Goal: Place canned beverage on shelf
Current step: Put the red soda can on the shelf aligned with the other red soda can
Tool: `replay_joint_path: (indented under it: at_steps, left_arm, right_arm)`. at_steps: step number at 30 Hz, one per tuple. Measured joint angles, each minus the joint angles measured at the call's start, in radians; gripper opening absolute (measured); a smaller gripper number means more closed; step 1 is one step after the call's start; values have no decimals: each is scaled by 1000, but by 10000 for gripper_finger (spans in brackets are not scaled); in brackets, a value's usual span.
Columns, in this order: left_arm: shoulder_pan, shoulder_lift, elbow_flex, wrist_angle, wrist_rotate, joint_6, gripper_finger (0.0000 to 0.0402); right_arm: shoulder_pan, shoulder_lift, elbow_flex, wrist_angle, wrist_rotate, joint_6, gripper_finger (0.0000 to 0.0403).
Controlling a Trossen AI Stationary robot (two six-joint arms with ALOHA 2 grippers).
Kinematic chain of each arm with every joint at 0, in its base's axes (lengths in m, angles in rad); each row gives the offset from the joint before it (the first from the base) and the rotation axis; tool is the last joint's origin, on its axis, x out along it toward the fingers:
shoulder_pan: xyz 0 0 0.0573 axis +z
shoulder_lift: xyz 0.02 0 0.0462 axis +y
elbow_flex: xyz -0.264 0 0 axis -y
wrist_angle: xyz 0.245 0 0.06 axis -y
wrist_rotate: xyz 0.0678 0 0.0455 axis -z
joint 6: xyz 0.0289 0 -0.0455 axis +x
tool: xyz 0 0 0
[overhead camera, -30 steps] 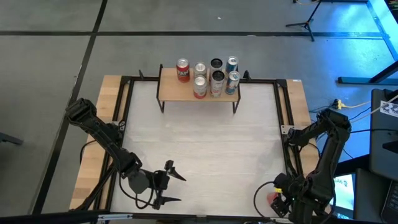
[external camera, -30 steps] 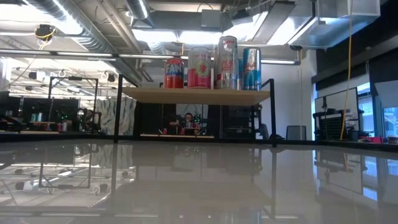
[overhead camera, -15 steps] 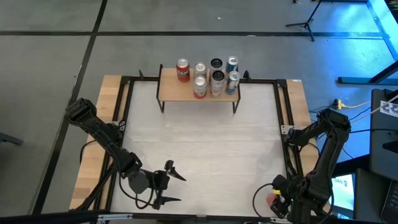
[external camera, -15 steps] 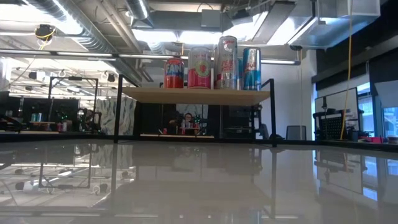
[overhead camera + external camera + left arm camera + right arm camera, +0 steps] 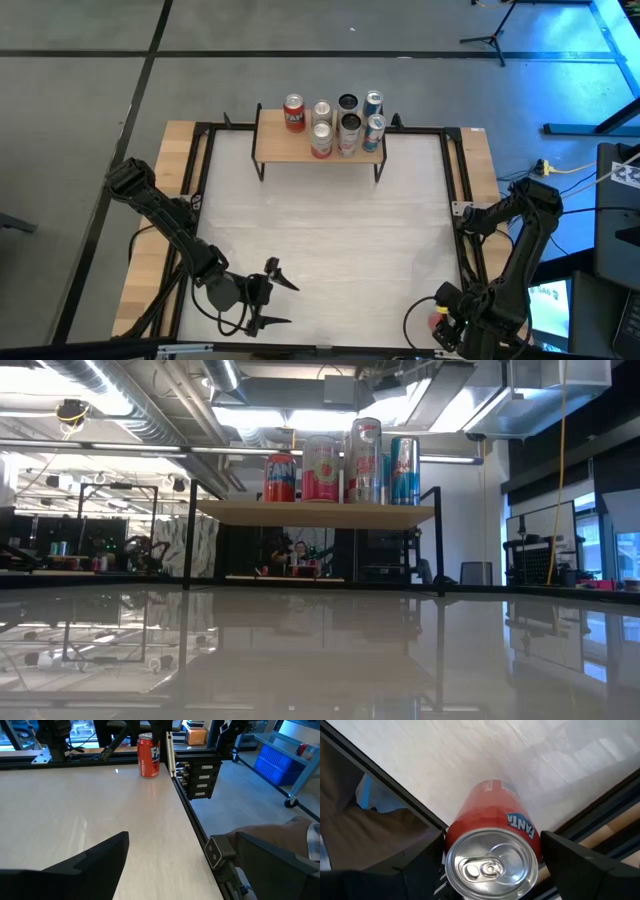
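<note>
Can [image 5: 492, 835] of red orange soda stands upright at the corner of the table [image 5: 340, 240] farthest from the shelf [image 5: 320, 147], on the right arm's side, hard against the black frame and well apart from the shelf. The right gripper [image 5: 447, 318] hangs directly over it, looking down on the silver lid and pull tab, with its two fingers spread wide to either side of the can's body. From the left wrist view the can rests on the tabletop with the gripper's dark bulk above its top, so the grip looks not yet made.

Over the past second the only change is small: the right arm has sunk and drawn slightly further away from the shelf, settling closer over the can. The can, the shelf and the left arm have not shifted. That reads as the final line-up before a grasp, with the lift and the carry to the shelf all still to come.

The left gripper [image 5: 292, 304] waits with its jaws wide apart and nothing between them, well above the table on the side opposite the shelf.

A cluster of cans [image 5: 347, 122] already crowds the shelf toward the right arm's end, with one red can [image 5: 293, 112] set a little apart; the bare board beyond that red can looks the likeliest spot for the newcomer.
</note>
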Motion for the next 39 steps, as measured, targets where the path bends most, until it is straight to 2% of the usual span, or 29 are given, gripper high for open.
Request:
replay_joint_path:
  at_steps: [32, 35, 39]
  left_arm:
    - [0, 0, 0, 0, 0, 0, 350]
    - [0, 0, 0, 0, 0, 0, 350]
    - [0, 0, 0, 0, 0, 0, 350]
  right_arm:
    - [0, 6, 0, 0, 19, -18, 322]
    - [0, 7, 0, -3, 19, -17, 341]
    - [0, 8, -1, -5, 17, -18, 390]
